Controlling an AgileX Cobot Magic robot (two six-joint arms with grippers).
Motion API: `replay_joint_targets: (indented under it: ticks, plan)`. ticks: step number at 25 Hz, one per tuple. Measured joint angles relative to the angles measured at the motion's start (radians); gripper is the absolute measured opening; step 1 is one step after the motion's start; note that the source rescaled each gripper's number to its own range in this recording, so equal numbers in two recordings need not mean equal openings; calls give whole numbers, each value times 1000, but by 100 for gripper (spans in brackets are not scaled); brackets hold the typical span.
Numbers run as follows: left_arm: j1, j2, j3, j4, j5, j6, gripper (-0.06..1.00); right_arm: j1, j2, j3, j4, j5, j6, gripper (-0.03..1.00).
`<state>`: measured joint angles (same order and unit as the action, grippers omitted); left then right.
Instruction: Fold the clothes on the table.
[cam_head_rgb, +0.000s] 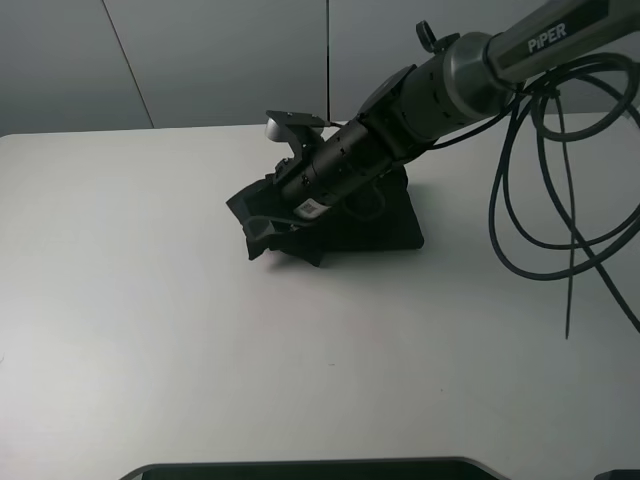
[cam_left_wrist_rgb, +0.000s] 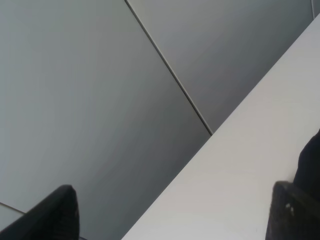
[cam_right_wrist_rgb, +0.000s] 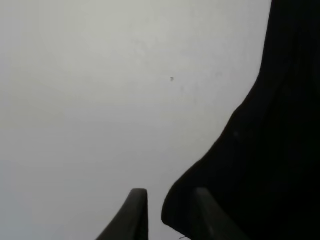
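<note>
The black T-shirt (cam_head_rgb: 385, 225) lies as a small folded bundle on the white table (cam_head_rgb: 150, 300), a little behind the middle; its printed characters do not show. My right gripper (cam_head_rgb: 262, 235) reaches across to the bundle's left edge. In the right wrist view the right gripper (cam_right_wrist_rgb: 170, 215) has its jaws close together with an edge of the black shirt (cam_right_wrist_rgb: 280, 150) between them. My left gripper (cam_left_wrist_rgb: 170, 220) is open and empty, its jaws wide apart above the table's edge (cam_left_wrist_rgb: 260, 150); it is out of the exterior view.
Black cables (cam_head_rgb: 560, 230) hang from the right arm over the table's right side. Grey wall panels (cam_head_rgb: 200, 60) stand behind the table. A dark object (cam_head_rgb: 300, 468) sits at the front edge.
</note>
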<state>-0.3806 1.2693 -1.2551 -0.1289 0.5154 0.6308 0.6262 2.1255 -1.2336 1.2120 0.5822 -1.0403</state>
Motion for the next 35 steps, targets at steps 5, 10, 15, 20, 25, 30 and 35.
replay_joint_targets:
  ticks: [5, 10, 15, 20, 25, 30, 35]
  plan:
    - [0, -60, 0, 2, 15, -2, 100, 0, -134, 1, -27, 11, -18, 29]
    - [0, -140, 0, 4, 25, -5, 100, 0, -337, 1, -179, 6, -5, 61]
    - [0, -244, 0, 19, 64, -40, 100, 0, -544, 1, -451, -48, 130, 84]
    - [0, -348, 0, 57, 134, -129, 100, 0, -714, 1, -780, -52, 327, 85]
    - [0, -447, 0, 163, 202, -275, 100, 0, -906, 1, -1167, -4, 584, 85]
    - [0, -536, -2, 376, 298, -619, 100, 0, -1113, 1, -1533, 137, 822, 90]
    - [0, -610, -2, 550, 503, -816, 100, 0, -1317, 1, -1803, 350, 972, 100]
